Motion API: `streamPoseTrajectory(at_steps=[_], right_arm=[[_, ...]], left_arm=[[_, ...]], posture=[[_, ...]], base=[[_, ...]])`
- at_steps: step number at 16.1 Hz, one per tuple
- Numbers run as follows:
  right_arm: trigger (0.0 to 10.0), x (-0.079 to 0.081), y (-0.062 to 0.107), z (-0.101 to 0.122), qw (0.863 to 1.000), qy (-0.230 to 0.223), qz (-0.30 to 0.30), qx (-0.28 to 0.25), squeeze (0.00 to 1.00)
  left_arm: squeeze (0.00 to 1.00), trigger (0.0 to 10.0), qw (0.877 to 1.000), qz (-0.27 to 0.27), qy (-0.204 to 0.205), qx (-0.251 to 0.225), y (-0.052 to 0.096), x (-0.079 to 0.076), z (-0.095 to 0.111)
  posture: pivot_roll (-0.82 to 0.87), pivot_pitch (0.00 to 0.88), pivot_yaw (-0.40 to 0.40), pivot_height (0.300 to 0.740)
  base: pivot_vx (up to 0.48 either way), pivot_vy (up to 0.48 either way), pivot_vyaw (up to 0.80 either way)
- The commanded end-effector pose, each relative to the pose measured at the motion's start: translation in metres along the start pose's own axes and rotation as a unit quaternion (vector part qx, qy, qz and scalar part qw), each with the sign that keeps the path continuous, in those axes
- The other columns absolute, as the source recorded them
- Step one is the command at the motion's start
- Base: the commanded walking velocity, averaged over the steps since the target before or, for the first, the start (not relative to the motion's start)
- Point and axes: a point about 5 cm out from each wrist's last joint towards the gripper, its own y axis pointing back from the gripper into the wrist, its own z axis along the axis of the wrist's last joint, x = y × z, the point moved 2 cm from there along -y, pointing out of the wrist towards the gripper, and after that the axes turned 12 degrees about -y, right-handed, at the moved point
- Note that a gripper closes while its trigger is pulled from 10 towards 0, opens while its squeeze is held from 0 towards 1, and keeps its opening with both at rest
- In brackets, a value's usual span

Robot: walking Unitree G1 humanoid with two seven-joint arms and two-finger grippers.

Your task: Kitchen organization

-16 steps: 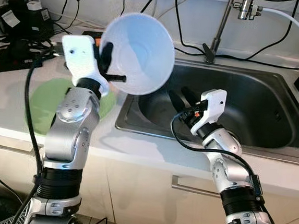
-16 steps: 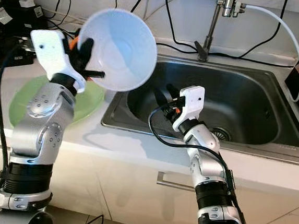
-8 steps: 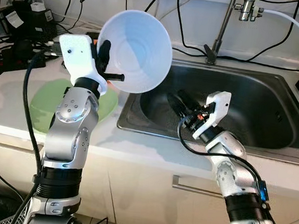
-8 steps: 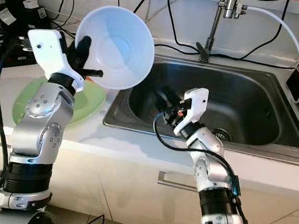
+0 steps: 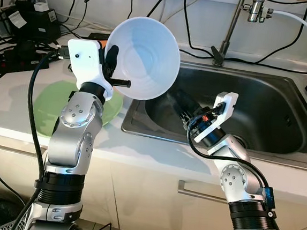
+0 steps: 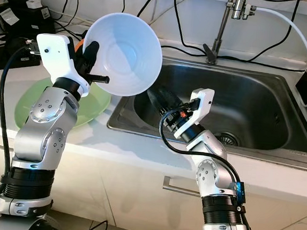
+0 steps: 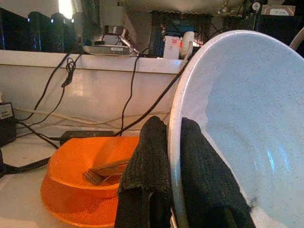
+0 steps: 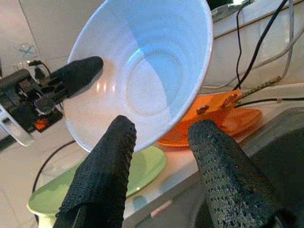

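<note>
Black fingers of the left claw (image 5: 112, 68) pinch only the rim of the white bowl (image 5: 145, 58), one finger (image 7: 204, 180) inside the wall and the other outside, so the bowl hangs tilted in the air above the table's edge where it meets the left end of the sink (image 5: 283, 113). That thin rim hold is the weak spot: a smooth, glazed wall gripped at one point could pivot or slide out if the arm swings quickly, and the bowl would drop onto the steel or the green plate (image 5: 52, 103) lying flat on the table below it. The right claw (image 5: 189, 108), its fingers (image 8: 102, 175) spread apart and empty, reaches over the sink's near left corner towards the bowl; a misjudged approach could knock the bowl loose. Behind, at the table's back edge, an orange dish (image 7: 83, 185) holding a fork (image 7: 107, 170) and trailing cables (image 5: 199, 27) could be snagged by a wide sweep.
</note>
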Motion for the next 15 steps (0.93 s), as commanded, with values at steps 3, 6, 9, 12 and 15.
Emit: streamPoseTrajectory(at_steps=[3, 6, 9, 12, 15], right_arm=[[10.0, 0.004, -0.001, 0.006, 1.000, -0.006, 0.003, -0.009, 0.00], [10.0, 0.000, -0.001, 0.005, 1.000, -0.007, -0.013, -0.012, 0.00], [10.0, -0.004, -0.002, 0.004, 0.999, -0.009, -0.031, -0.016, 0.00], [10.0, -0.008, -0.003, 0.004, 0.999, -0.005, -0.048, -0.018, 0.00], [10.0, -0.014, -0.003, 0.004, 0.998, -0.006, -0.067, -0.021, 0.00]], left_arm=[[0.00, 10.0, 1.000, -0.013, 0.002, -0.016, 0.001, -0.004, 0.004], [0.00, 10.0, 1.000, -0.016, 0.004, -0.019, 0.001, -0.006, 0.006], [0.00, 10.0, 1.000, -0.015, 0.005, -0.021, 0.001, -0.006, 0.008], [0.00, 10.0, 1.000, -0.012, 0.007, -0.023, 0.001, -0.006, 0.009], [0.00, 10.0, 1.000, -0.009, 0.007, -0.025, 0.001, -0.005, 0.011]], posture=[[0.08, 0.000, 0.028, 0.740], [0.09, 0.000, 0.026, 0.740], [0.09, 0.005, 0.024, 0.740], [0.10, 0.008, 0.022, 0.740], [0.10, 0.008, 0.022, 0.740]], base=[[0.000, 0.000, 0.00], [0.000, 0.000, 0.00], [0.000, 0.000, 0.00], [0.000, 0.000, 0.00], [0.000, 0.000, 0.00]])
